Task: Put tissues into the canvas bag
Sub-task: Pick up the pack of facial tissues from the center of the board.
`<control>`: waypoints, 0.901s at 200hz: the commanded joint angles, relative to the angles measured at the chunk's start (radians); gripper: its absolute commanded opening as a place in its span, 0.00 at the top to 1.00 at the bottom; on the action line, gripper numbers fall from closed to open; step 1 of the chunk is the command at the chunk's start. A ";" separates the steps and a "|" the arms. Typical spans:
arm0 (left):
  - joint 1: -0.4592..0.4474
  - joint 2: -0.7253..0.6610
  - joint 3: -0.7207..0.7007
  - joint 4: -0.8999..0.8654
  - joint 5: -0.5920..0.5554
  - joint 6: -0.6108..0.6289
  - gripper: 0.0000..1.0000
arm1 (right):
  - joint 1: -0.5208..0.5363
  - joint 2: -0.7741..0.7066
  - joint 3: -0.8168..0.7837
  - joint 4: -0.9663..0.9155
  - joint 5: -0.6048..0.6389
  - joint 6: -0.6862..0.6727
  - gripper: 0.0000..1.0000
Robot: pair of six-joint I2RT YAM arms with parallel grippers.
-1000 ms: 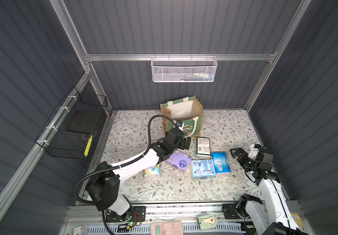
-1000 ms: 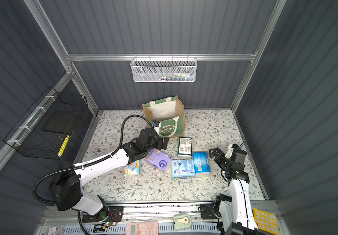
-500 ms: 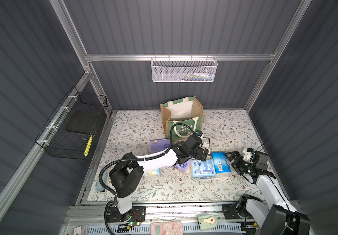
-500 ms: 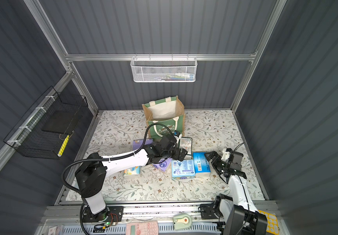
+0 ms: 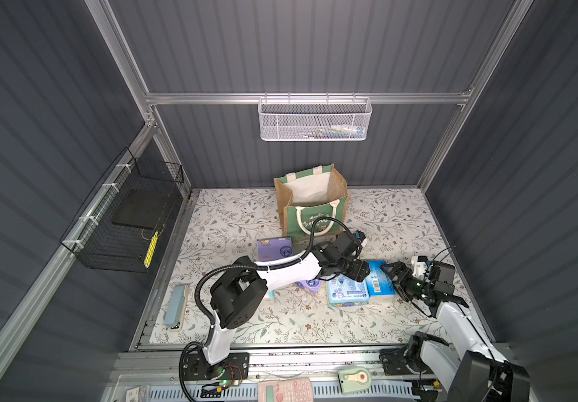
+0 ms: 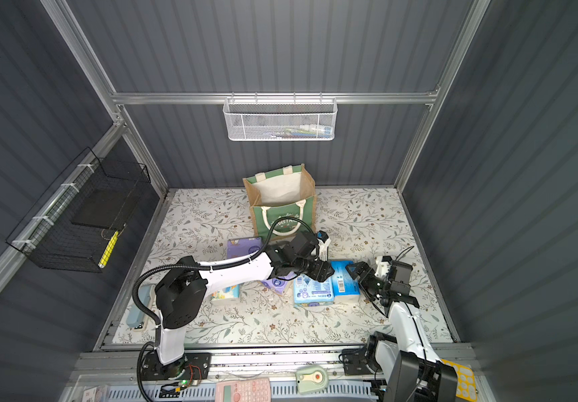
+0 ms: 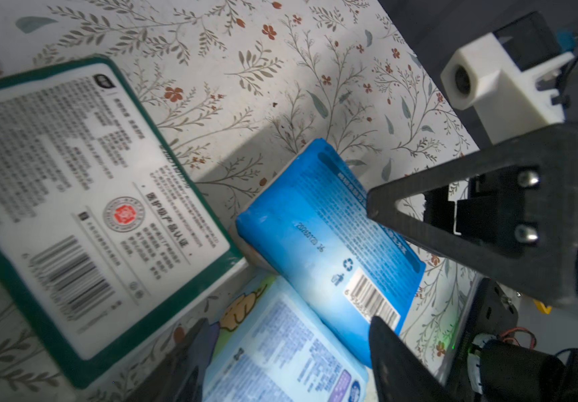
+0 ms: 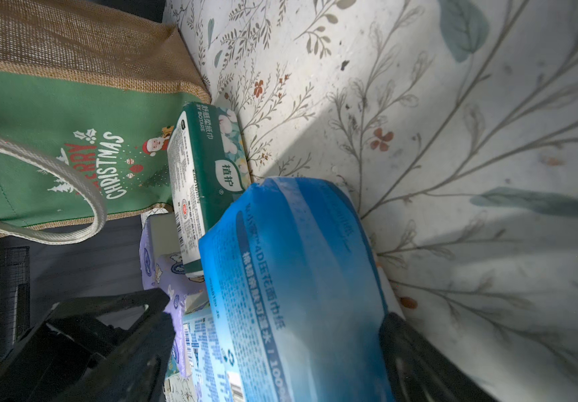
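straddling blue pack (image 8: 291, 257), right pincer (image 8: 275, 313) apart; left pincer (image 7: 289, 322) apart over pale-blue pack (image 7: 280, 362).

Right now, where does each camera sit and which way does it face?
Top views: high above the robot's base, looking down over the whole table, canvas bag; left arm, right arm, left gripper, right gripper show.
Left wrist: on the left arm, looking down at the green-and-white pack and blue pack; its own fingers show, plus the right gripper.
Right wrist: low, looking across the table toward the bag; its own fingers flank the blue pack.
Shared: both wrist views show the blue and green-and-white packs.
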 commanded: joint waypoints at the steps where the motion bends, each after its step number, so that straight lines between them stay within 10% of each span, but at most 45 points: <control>1: -0.020 0.033 0.051 -0.054 0.058 0.001 0.31 | 0.002 -0.010 -0.007 -0.028 0.014 -0.008 0.08; 180: -0.026 0.257 0.289 -0.132 0.117 -0.018 0.43 | -0.011 0.005 -0.046 0.064 -0.034 0.069 0.31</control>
